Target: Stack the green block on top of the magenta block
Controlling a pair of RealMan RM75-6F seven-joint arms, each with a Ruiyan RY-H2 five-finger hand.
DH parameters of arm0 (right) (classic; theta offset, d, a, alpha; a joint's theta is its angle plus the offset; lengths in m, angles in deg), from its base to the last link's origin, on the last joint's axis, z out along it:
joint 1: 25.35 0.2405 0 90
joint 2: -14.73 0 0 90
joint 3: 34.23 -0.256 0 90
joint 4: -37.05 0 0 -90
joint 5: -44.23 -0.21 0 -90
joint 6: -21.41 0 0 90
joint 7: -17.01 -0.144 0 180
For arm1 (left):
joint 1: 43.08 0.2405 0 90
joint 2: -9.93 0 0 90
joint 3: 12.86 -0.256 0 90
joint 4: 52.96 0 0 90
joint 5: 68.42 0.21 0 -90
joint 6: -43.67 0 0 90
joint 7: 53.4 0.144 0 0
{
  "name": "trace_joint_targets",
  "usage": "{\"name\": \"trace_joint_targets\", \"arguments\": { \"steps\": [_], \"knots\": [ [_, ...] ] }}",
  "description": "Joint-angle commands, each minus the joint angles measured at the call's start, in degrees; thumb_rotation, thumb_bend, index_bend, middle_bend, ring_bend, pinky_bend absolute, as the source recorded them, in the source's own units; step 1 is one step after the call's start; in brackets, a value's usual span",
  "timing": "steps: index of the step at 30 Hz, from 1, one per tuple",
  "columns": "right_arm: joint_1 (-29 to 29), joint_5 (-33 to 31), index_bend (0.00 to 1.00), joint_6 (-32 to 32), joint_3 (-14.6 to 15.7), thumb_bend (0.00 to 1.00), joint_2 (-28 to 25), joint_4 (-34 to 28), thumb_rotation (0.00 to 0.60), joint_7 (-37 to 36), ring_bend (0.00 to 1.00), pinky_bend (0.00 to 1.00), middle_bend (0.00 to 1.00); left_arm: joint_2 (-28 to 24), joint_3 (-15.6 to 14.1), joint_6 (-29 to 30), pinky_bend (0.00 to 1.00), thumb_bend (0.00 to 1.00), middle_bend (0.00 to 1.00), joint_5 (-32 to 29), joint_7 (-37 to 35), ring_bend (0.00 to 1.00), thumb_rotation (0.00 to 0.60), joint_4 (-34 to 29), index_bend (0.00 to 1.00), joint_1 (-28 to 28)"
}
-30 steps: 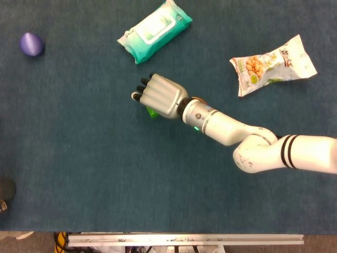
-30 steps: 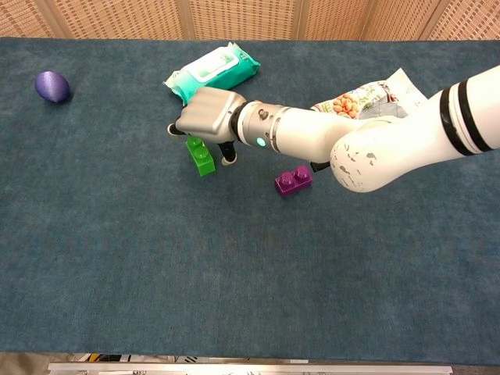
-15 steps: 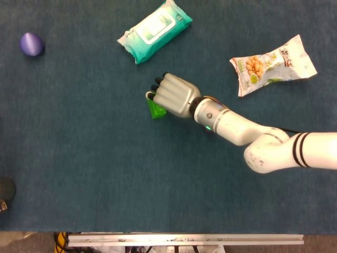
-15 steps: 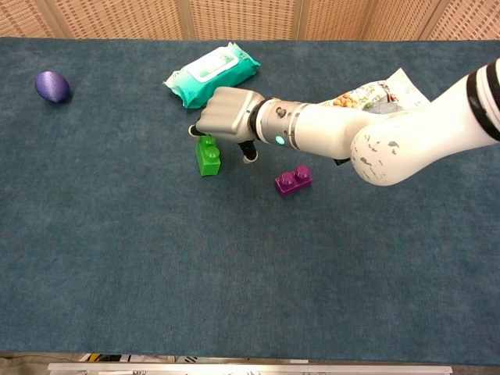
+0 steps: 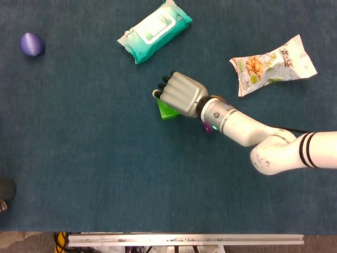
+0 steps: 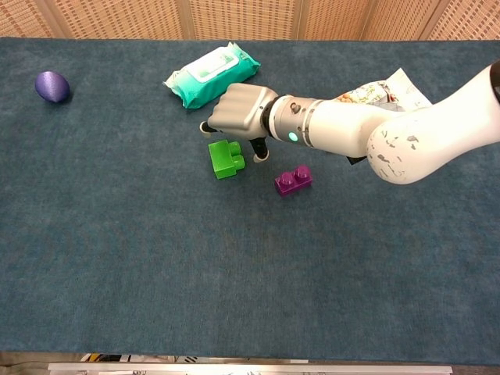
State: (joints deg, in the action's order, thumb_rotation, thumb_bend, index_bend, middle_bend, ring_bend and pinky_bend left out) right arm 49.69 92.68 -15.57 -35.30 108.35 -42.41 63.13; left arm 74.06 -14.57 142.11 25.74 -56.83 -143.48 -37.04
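Green block (image 6: 226,158) sits just left of centre in the chest view, bright green with studs showing, tipped at an angle under the right hand (image 6: 242,112). The fingers (image 6: 260,153) stand open around the block's upper end, not clamping it; whether they rest against it, I cannot tell. From the head view the hand (image 5: 181,94) covers most of the block (image 5: 167,111), only a green corner peeking out. Just to its right lies the magenta block (image 6: 294,180), two studs on top, apart from the green one. Further out: a teal wipes pack (image 6: 211,74) at upper centre, label too small to read; a snack bag (image 5: 273,64) at upper right, printing unreadable; a purple ball (image 6: 52,86) far upper left. Blue bench (image 6: 234,273) beneath everything.
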Motion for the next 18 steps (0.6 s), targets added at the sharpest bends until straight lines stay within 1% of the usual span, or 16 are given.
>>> {"name": "trace_joint_targets", "arguments": {
  "steps": [1,8,12,15,18],
  "knots": [
    [0.1,0.6,0.22,-0.3,0.5,0.12,-0.1,-0.1,0.6,-0.1,0.22,0.35,0.29,0.0,0.1,-0.1,0.19,0.29,0.28,-0.2,-0.2,0.29,0.6,0.2,0.25,0.1],
    [-0.9,2.3,0.22,-1.9,1.9,0.12,-1.1,-0.9,0.6,-0.9,0.22,0.35,0.29,0.0,0.0,-0.1,0.19,0.29,0.28,-0.3,-0.6,0.29,0.6,0.7,0.25,0.1],
    [-1.8,2.2,0.22,-2.2,2.4,0.12,-1.0,-0.4,0.6,-2.0,0.22,0.35,0.29,0.0,0.0,-0.3,0.19,0.29,0.28,-0.1,-0.4,0.29,0.6,0.6,0.25,0.0],
    [-1.9,0.8,0.21,-2.8,2.4,0.12,-0.3,0.1,0.6,-1.5,0.22,0.35,0.29,0.0,0.0,-0.3,0.19,0.29,0.28,0.1,-0.2,0.29,0.6,0.4,0.25,0.0],
    [-1.6,-1.8,0.21,-4.3,2.5,0.11,0.7,0.0,0.6,0.7,0.22,0.35,0.29,0.0,0.0,-0.3,0.19,0.29,0.28,0.1,0.0,0.29,0.6,0.2,0.25,0.1]
  ]
}}
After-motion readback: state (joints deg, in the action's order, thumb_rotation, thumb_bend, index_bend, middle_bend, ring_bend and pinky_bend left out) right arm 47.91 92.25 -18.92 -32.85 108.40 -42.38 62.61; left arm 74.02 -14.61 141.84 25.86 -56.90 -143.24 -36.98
